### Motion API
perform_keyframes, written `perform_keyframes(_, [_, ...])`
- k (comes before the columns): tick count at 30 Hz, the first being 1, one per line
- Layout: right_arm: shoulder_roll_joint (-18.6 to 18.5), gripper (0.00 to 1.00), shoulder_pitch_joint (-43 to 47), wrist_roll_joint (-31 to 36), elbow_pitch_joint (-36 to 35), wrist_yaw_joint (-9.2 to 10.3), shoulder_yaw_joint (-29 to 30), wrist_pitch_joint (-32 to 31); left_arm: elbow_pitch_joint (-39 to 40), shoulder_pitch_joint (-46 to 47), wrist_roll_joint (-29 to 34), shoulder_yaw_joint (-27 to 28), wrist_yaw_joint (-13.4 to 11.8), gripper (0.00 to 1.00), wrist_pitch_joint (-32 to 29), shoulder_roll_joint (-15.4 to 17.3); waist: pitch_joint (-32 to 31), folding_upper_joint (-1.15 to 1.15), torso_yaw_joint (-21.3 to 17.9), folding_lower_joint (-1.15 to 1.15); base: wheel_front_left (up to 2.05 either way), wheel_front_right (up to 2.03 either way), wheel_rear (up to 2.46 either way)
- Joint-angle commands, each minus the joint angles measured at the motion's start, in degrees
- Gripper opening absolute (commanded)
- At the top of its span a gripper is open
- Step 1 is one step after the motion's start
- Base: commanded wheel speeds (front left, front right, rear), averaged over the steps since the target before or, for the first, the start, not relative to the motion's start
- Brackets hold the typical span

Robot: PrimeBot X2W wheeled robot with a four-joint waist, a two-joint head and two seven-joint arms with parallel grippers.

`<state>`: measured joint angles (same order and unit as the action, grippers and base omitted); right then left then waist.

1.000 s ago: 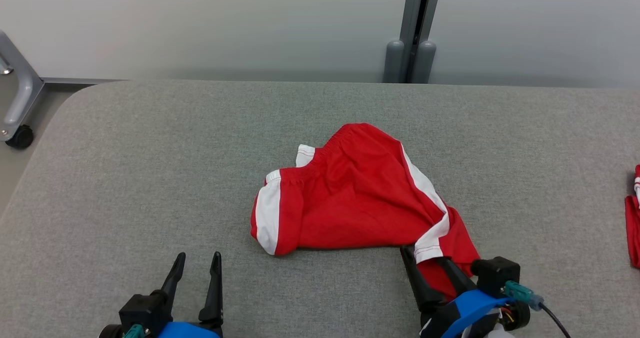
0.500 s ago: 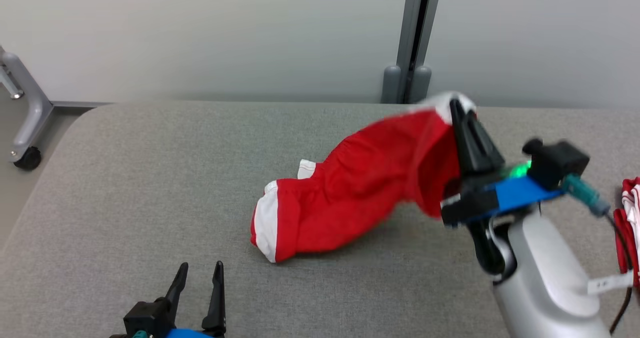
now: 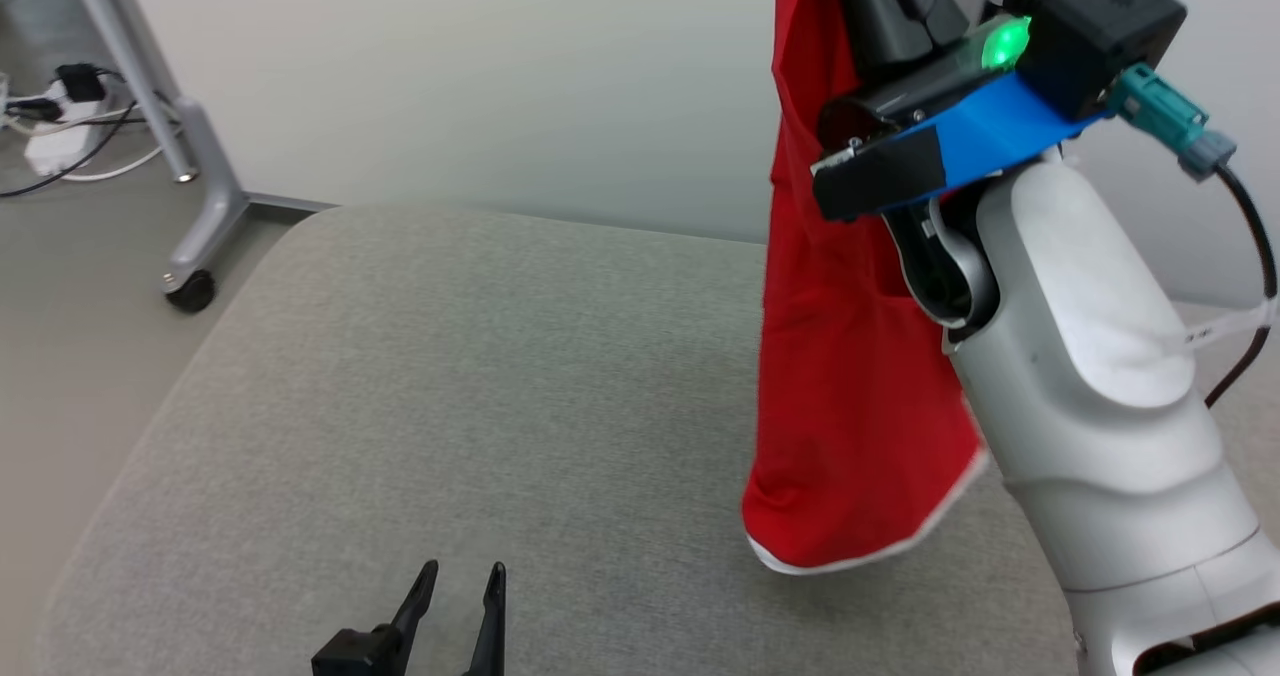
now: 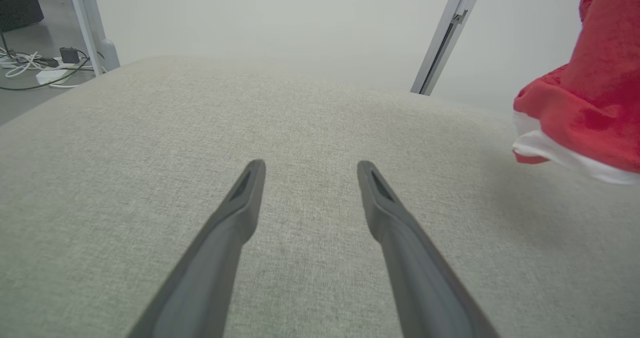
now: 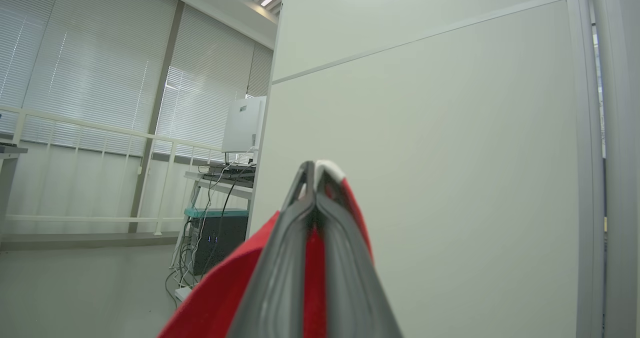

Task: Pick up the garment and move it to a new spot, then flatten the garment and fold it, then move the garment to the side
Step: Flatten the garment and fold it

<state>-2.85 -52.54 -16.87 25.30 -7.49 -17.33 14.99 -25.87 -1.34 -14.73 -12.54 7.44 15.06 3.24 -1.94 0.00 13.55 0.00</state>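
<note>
There is one garment (image 3: 850,376), red with a white edge along its hem, and there are two grippers. The right gripper (image 5: 316,173) is clenched on the garment. In the right wrist view its two fingers press together with red cloth and a bit of white trim pinched at the tips. It holds the garment high, so the cloth hangs down in a long drape over the right part of the table (image 3: 450,376). The hem is low over the grey fabric surface, and I cannot tell whether it touches. The left gripper (image 4: 307,165) is released, its fingers spread apart and holding nothing. It sits low over the near edge of the table, well apart from the garment, whose hem shows at the right edge of the left wrist view.

In the head view the pale right forearm (image 3: 1090,356) stands in front of the garment's right side and hides it. A green light (image 3: 1003,44) glows on that wrist, and one black cable (image 3: 1250,256) with a teal plug runs off it. A pale wall panel (image 3: 500,76) rises behind the table. At the far left stands one grey frame leg (image 3: 205,206) on a black wheel (image 3: 190,291), with a white power strip (image 3: 50,146) and loose cords on the floor beside it. Beyond the clenched fingers, the right wrist view shows window blinds (image 5: 100,68), a white railing (image 5: 75,128) and a desk with trailing wires (image 5: 220,178).
</note>
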Motion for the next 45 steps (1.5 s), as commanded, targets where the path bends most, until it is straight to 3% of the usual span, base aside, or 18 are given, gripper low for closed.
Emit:
perform_keyframes(1, [-0.12, 0.00, -1.73, -0.65, 0.87, 0.00, -0.22, 0.25, -0.20, -0.80, -0.28, -0.20, 0.06, 1.00, 0.14, -0.02, 0.58, 0.00, 1.77, 0.00, 0.00, 0.00, 0.00])
perform_keyframes(5, [-0.17, 0.00, -4.06, -3.90, -0.31, 0.00, -1.30, 0.25, -0.34, -2.04, -0.19, 0.24, 0.07, 1.00, 0.14, -0.11, 0.44, 0.00, 3.38, 0.00, 0.00, 0.00, 0.00])
perform_keyframes(9, [-0.18, 0.00, -2.44, -5.52, -1.19, 0.01, -0.30, 0.24, -0.01, -2.97, 0.00, 1.41, 0.07, 1.00, 0.14, -0.12, 0.39, 0.00, 2.39, 0.00, 0.00, 0.00, 0.00])
perform_keyframes(15, [-0.14, 0.00, 1.40, -1.34, 2.10, 0.01, 4.02, 0.23, 0.90, -1.98, 0.22, 1.77, 0.07, 1.00, 0.14, -0.13, 1.43, 0.00, -0.44, 0.00, 0.00, 0.00, 0.00])
perform_keyframes(19, [-1.81, 0.01, 4.57, 4.96, 10.05, 0.01, 7.68, -0.05, 1.20, -0.55, -0.13, 1.74, 0.07, 1.00, 0.14, -0.09, 2.87, 0.00, -1.56, 0.00, 0.00, 0.00, 0.00])
perform_keyframes(20, [-3.11, 0.66, 5.60, 6.93, 12.76, 0.03, 10.00, -0.03, 1.29, -0.13, -0.23, 1.44, 0.07, 1.00, 0.14, -0.04, 3.29, 0.00, -1.72, 0.00, 0.00, 0.00, 0.00])
perform_keyframes(21, [-4.64, 1.00, 6.69, 9.74, 15.83, 0.03, 12.28, -0.21, 1.25, 0.23, -0.26, 1.05, 0.07, 1.00, 0.14, 0.09, 3.64, 0.00, -1.75, 0.00, 0.00, 0.00, 0.00])
perform_keyframes(23, [-6.31, 1.00, 8.68, 14.09, 21.36, 0.01, 18.01, -0.75, 1.11, 0.92, -0.45, 0.24, 0.07, 1.00, 0.14, 0.38, 4.15, 0.00, -1.50, 0.00, 0.00, 0.00, 0.00])
perform_keyframes(27, [-5.91, 1.00, 12.31, 20.72, 26.48, -0.01, 26.36, -0.36, 1.23, 1.32, -1.02, -0.01, 0.07, 1.00, 0.14, 0.93, 4.98, 0.00, -1.49, 0.00, 0.00, 0.00, 0.00])
perform_keyframes(34, [-1.87, 1.00, 15.68, 25.59, 26.16, -0.01, 29.74, 0.19, 1.12, 0.31, -1.37, 0.74, 0.07, 1.00, 0.14, 1.64, 5.26, 0.00, -3.00, 0.00, 0.00, 0.00, 0.00])
perform_keyframes(39, [-0.21, 1.00, 19.29, 24.38, 21.90, 0.00, 23.60, 0.22, 0.92, 1.41, -1.09, 0.82, 0.07, 1.00, 0.14, 1.46, 5.09, 0.00, -3.34, 0.00, 0.00, 0.00, 0.00])
perform_keyframes(45, [-0.29, 1.00, 25.58, 13.20, 17.33, 0.00, 3.50, 0.25, 1.03, 1.78, -1.25, -0.18, 0.07, 1.00, 0.14, 1.07, 4.82, 0.00, -2.24, 0.00, 0.00, 0.00, 0.00])
